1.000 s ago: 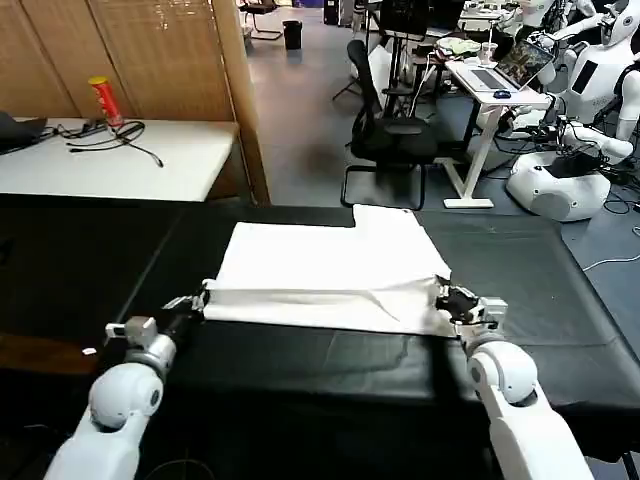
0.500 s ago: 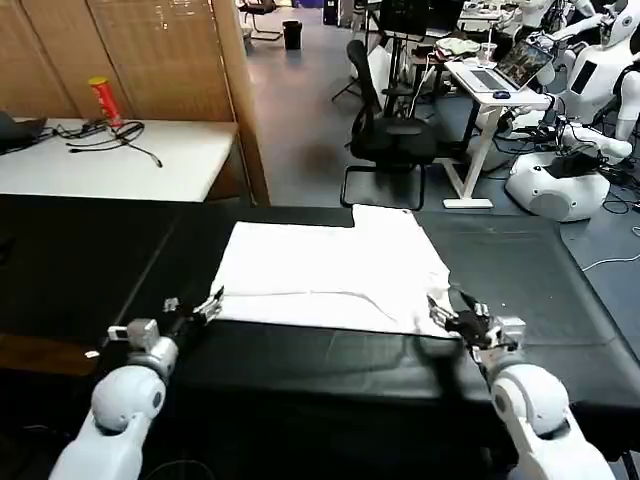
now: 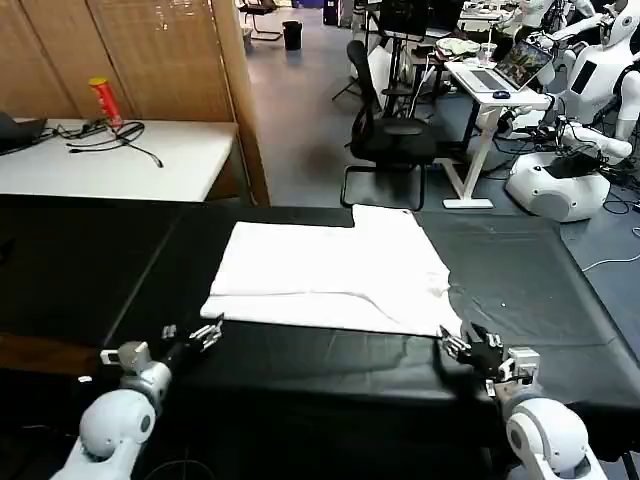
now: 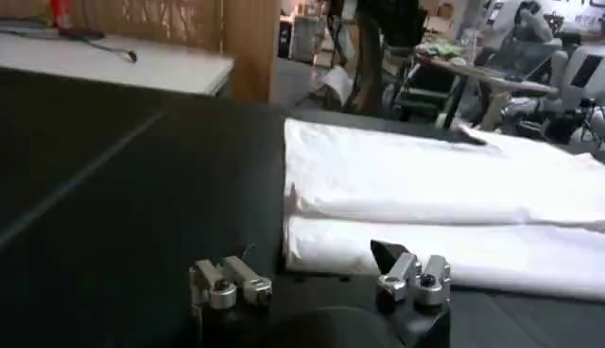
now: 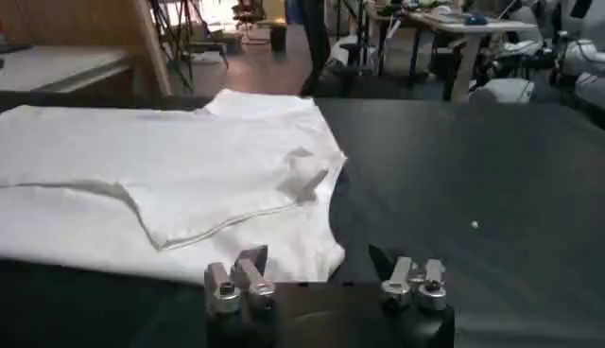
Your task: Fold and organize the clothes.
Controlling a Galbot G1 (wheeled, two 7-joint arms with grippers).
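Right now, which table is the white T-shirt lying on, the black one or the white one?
The black table nearest the robot; the T-shirt lies folded there. The white table behind holds cables.

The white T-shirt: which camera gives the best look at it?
The head view: the whole T-shirt lies folded on the black table. The left wrist view shows its layered near edge, the right wrist view its folded-over flap. Both open grippers, left and right, sit just short of it.
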